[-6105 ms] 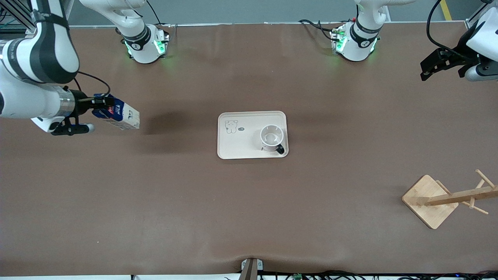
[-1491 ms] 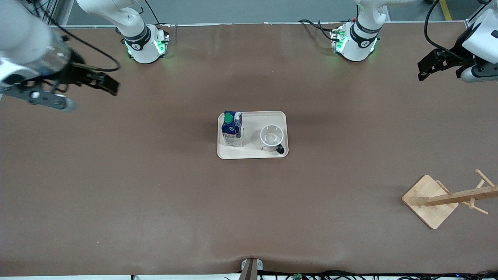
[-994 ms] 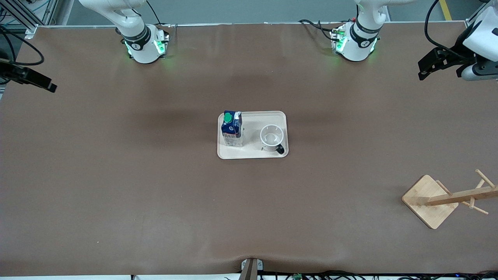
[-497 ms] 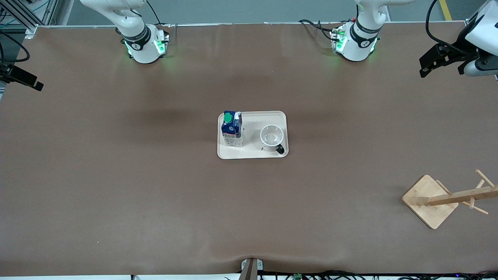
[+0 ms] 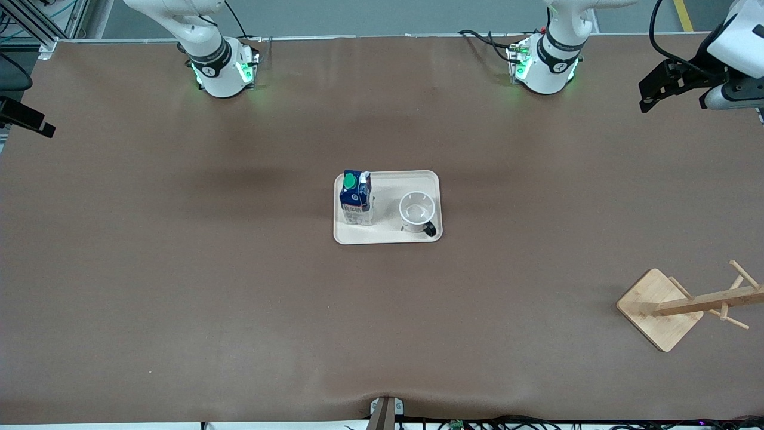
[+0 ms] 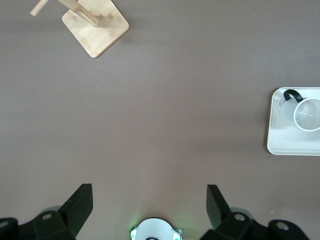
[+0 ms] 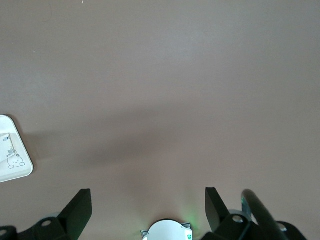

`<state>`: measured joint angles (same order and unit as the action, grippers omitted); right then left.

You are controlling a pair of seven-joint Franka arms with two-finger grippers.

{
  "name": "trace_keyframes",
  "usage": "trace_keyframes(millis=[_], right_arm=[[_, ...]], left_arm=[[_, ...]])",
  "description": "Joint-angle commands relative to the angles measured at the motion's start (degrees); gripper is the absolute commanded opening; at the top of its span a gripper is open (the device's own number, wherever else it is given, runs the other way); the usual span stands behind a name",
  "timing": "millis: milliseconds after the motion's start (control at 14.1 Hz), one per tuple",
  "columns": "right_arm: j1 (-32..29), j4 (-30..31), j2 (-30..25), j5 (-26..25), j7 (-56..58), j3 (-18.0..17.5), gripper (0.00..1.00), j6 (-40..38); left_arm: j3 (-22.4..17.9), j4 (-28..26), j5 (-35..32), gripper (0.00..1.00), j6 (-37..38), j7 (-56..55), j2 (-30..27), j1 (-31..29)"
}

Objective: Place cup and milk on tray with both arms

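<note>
The cream tray (image 5: 388,234) lies in the middle of the table. On it the milk (image 5: 356,200) stands upright, green cap up, at the end toward the right arm. The white cup (image 5: 416,212) stands upright beside it, toward the left arm's end, its black handle pointing to the front camera. My left gripper (image 5: 646,98) hangs open over the left arm's end of the table, holding nothing. My right gripper (image 5: 42,126) is open over the right arm's end. The left wrist view shows its open gripper (image 6: 149,192), the cup (image 6: 307,112) and the tray (image 6: 280,145). The right wrist view shows its open gripper (image 7: 147,196) and a tray (image 7: 15,175) corner.
A wooden rack (image 5: 659,309) with a square base and pegs stands near the front camera at the left arm's end; its base (image 6: 95,30) also shows in the left wrist view. Both arm bases (image 5: 222,68) glow green at the table's top edge.
The right gripper has drawn farther out toward its end of the table. The left gripper has shifted slightly toward the bases. Milk and cup have stayed put on the tray.
</note>
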<state>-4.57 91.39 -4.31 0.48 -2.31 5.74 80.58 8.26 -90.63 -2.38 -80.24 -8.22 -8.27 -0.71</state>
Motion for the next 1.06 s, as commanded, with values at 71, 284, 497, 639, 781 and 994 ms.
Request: trace_keyframes(millis=[71, 284, 497, 639, 781, 994], right_arm=[[-0.62, 0.8, -0.96, 0.49, 1.08, -0.64, 1.0, 0.9], [-0.44, 0.63, -0.79, 0.49, 1.08, -0.64, 1.0, 0.98], [-0.96, 0.1, -0.08, 0.74, 1.08, -0.64, 1.0, 0.72], [-0.36, 0.28, -0.08, 0.75, 1.08, -0.64, 1.0, 0.63], [0.78, 0.1, -0.08, 0.75, 1.08, -0.91, 1.0, 0.46], [0.79, -0.16, -0.08, 0.23, 2.91, -0.82, 1.0, 0.72]], left_arm=[[-0.17, 0.72, 0.62, 1.0, 1.14, -0.05, -0.52, -0.17], [-0.34, 1.42, 0.62, 1.0, 1.14, 0.3, -0.61, -0.25], [-0.52, 1.6, 0.62, 1.0, 1.14, 0.57, -0.52, -0.25], [-0.52, 1.6, 0.62, 1.0, 1.14, 0.57, -0.61, -0.25], [-0.52, 1.51, 0.71, 1.0, 1.14, 0.31, -1.57, -0.25], [-0.52, 0.72, 0.89, 1.0, 0.61, 0.31, -2.27, -0.25]])
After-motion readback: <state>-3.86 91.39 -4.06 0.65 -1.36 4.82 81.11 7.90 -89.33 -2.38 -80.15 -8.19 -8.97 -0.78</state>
